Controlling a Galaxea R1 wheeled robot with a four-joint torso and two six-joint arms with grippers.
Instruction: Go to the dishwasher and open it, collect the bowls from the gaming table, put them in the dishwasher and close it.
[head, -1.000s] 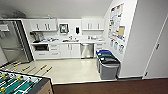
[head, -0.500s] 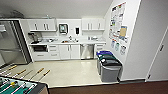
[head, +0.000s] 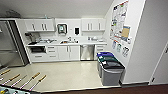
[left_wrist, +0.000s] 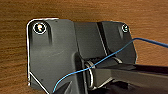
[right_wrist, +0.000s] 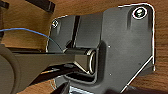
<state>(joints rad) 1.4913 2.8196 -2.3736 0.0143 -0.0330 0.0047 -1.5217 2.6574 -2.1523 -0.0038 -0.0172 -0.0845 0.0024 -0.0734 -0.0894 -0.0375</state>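
Camera viewpoint has shifted slightly against the earlier frames, indicating base motion; jaw state cannot be determined. Nearest, foosball rods (head: 32, 80) and grey bins (head: 110, 70) flank the route and risk a clip. Farthest, the dishwasher (head: 87, 52) sits closed under the worktop (head: 67, 43).

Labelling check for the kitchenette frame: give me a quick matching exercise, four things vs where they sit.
Things:
1. dishwasher
2. refrigerator
3. bins
4. table-football rods

Places:
A. along the right wall, under the posters
B. lower left corner of the head view
C. under the counter, right of the white cabinet doors
D. far left of the kitchenette

Pairs: 1-C, 2-D, 3-A, 4-B
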